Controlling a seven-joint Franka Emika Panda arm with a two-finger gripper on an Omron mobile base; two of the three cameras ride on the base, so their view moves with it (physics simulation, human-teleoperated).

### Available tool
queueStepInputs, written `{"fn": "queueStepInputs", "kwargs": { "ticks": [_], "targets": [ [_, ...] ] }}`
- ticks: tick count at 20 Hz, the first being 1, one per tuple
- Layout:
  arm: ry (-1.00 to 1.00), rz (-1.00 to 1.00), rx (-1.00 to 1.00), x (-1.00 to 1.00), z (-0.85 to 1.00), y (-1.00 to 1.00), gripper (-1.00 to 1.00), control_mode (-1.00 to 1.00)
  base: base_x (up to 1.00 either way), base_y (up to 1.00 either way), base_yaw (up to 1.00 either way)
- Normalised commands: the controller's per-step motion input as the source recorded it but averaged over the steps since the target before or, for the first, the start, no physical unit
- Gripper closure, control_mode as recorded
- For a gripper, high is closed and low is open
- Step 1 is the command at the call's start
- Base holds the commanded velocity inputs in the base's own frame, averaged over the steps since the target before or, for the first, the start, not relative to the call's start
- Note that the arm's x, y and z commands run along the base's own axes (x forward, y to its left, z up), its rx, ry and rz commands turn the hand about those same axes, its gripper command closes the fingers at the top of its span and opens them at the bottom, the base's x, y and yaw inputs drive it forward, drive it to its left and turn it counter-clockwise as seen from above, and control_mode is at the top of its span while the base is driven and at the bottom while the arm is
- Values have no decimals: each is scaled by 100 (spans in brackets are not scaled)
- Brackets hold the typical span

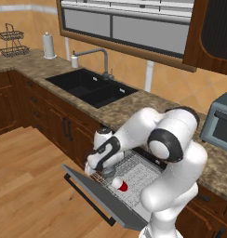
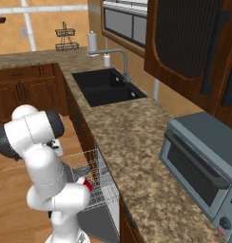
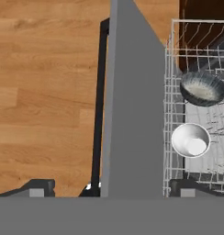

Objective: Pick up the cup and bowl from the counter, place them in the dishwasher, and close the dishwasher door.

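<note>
**Cup and bowl racked; only the door left to lift**

The jaws point(image 3: 107, 186) hang spread wide and empty above the door point(image 3: 132, 114), one tip on each side of the panel's outer edge. The door hangs partly open at a slant, its dark bar handle point(image 3: 98, 105) running along the far side of the panel toward the wood floor point(image 3: 45, 92). Beyond the door's hinge side sits the white wire rack point(image 3: 168, 92), and in it the cup point(image 3: 191, 140), mouth up toward the hand camera and white inside, with the bowl point(image 3: 203, 88) just beside it, farther from the tips. From the left base view the cup point(image 1: 119, 184) reads as a red shape lying in the rack, near the door; the gripper point(image 1: 90, 168) is poised over the door's left end, below the counter point(image 1: 129, 107).

Judged from this, both dishes are stowed and the door is the thing to handle. It looks stiff, flat and smooth, heavy for a two-finger hand, and hinged at the base, so it should swing rather than lift free. The bar handle looks like the surest hold; the slick panel face or thin edge may slip. A push from under the outer edge might also serve.
</note>
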Motion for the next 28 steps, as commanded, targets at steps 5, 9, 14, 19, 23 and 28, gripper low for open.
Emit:
{"fn": "queueStepInputs", "kwargs": {
  "ticks": [5, 9, 14, 19, 23, 28],
  "targets": [
    [0, 0, -5, -66, 17, 45, -100, -100, 0, 0, 0],
    [-2, 0, -14, -56, -5, 45, -100, -100, 0, 0, 0],
    [-12, -1, -15, -22, -20, 62, -100, -100, 0, 0, 0],
    [-5, -5, -16, 0, -35, 49, -100, -100, 0, 0, 0],
    [-4, -10, -17, 0, -32, 63, -100, -100, 0, 0, 0],
    [-3, -14, -18, -2, -25, 61, -100, -100, 0, 0, 0]
  ]
}}
